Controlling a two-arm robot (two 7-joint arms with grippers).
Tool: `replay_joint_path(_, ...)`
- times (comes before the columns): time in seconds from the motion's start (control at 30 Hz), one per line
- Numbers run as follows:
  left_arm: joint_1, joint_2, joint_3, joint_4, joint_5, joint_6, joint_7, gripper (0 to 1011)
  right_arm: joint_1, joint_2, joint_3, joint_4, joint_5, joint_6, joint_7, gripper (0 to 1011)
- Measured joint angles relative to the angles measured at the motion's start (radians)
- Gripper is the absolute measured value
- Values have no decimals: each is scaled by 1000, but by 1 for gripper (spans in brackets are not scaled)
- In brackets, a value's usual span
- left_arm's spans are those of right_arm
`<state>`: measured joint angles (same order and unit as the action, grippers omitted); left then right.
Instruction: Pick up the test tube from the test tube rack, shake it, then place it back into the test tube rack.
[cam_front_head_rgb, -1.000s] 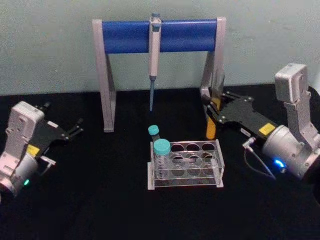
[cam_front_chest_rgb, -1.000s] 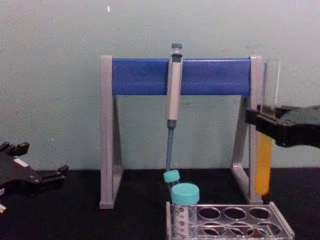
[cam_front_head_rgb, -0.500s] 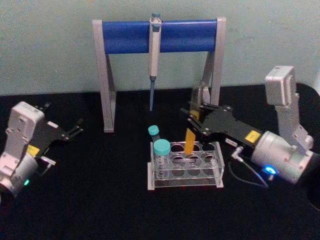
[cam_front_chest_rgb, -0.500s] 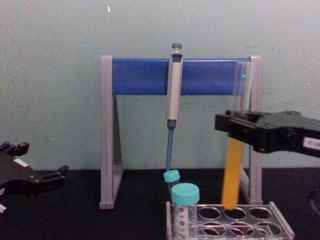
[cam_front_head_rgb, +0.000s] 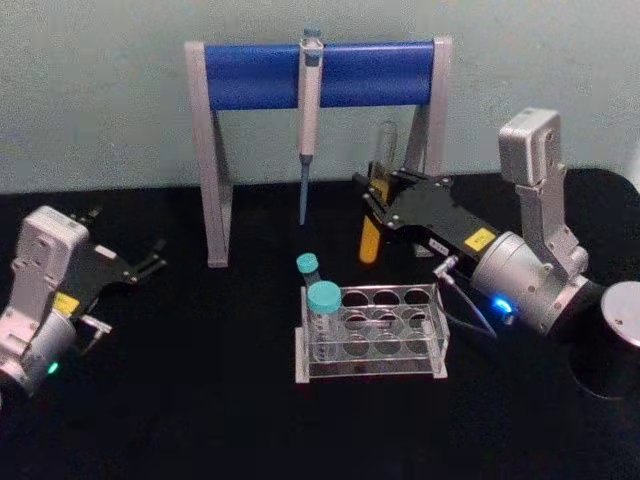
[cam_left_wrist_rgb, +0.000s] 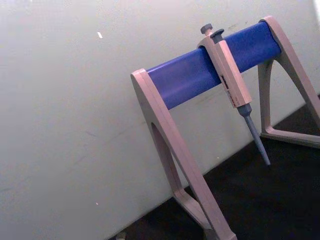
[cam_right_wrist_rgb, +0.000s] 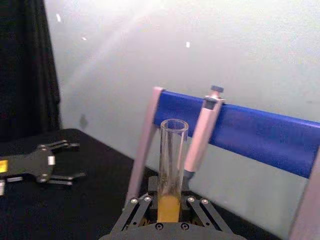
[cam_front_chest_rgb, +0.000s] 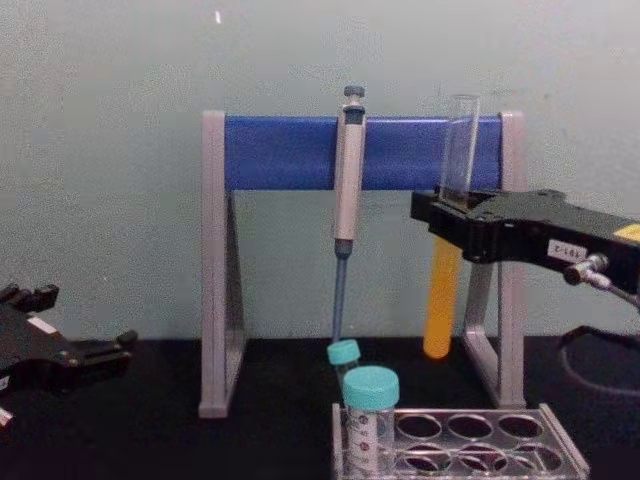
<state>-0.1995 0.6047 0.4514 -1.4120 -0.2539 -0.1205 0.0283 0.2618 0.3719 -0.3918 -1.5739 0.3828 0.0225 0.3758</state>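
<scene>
On my bench: test tube (cam_front_head_rgb: 372, 215), one o'clock, clear glass above, orange-yellow liquid below; test tube rack (cam_front_head_rgb: 375, 362), twelve o'clock, clear-grey plastic; two vials (cam_front_head_rgb: 323, 296), teal caps; pipette stand (cam_front_head_rgb: 250, 75), blue bar, grey legs; pipette (cam_front_head_rgb: 309, 100), grey body, blue tip; table (cam_front_head_rgb: 200, 400), black; wall (cam_front_head_rgb: 100, 100), pale grey-green; my right gripper (cam_front_head_rgb: 372, 197) and my left gripper (cam_front_head_rgb: 152, 258), black, yellow labels.

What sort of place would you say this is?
Likely a laboratory bench: a pipette hangs on a blue stand, a capped vial sits in a test tube rack, and the right tool holds a test tube.
</scene>
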Motion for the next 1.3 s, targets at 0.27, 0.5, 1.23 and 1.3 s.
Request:
replay_joint_path(0.27,0,0,0,0,0,0,0,1001,5,-9,19,16,-22,6,-18,233)
replay_joint_path(0.5,0,0,0,0,0,0,0,1002,-1,-14,30,15,-27,11,-18,233)
replay_joint_path(1.23,0,0,0,0,0,0,0,1001,-106,75,91,-117,-36,77,-9,233)
replay_joint_path(1.3,0,0,0,0,0,0,0,1001,-117,84,92,-132,-29,84,0,233)
